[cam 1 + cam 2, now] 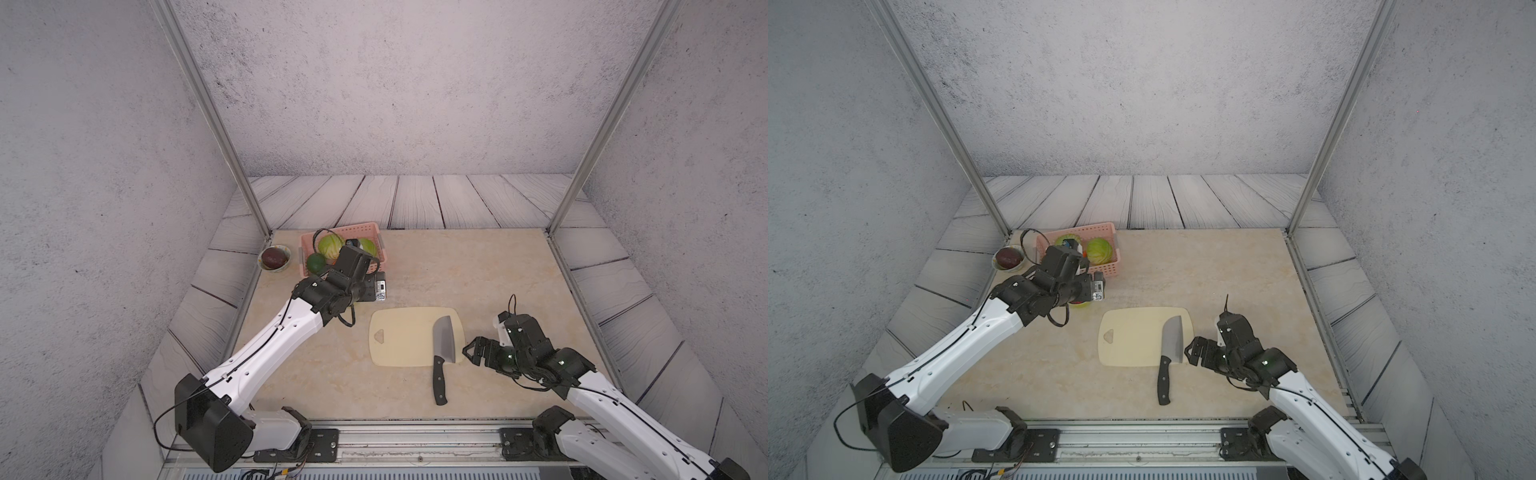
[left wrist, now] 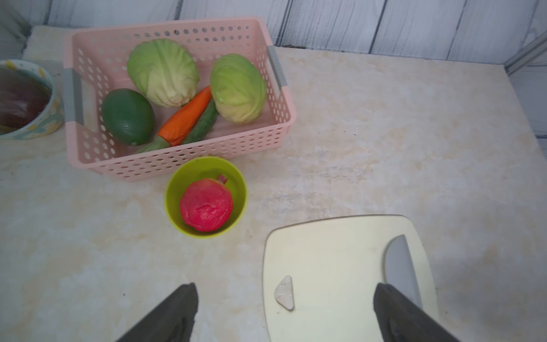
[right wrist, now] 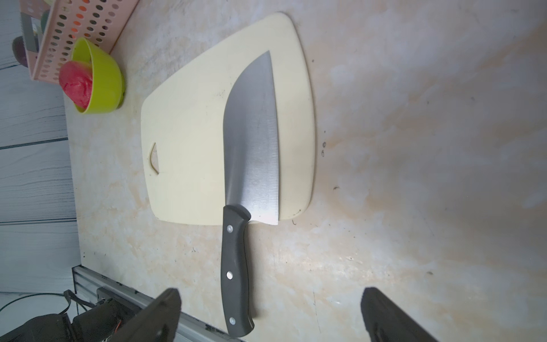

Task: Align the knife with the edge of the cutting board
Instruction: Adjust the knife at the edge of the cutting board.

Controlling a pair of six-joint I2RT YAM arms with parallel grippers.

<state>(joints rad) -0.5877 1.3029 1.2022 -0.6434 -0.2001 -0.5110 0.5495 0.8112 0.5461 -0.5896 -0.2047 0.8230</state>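
Knife blade lies by right edge of cutting board; left pincer, right pincer spread, seemingly clear.

Knife flat along cutting board edge

Left arm: long white shell with small round holes, black joints.
Right arm: the same white shell and black joints, with tiny green-white lights on the black wrist.
Cables: thin black wires run along both white shells.
Shoulder block: big, black and boxy, with a black wire looping out of it.
Left hand: dark grey, flat fingers.
Right hand: black, with triangle-shaped frames.
Base plates: black, with silver screws.
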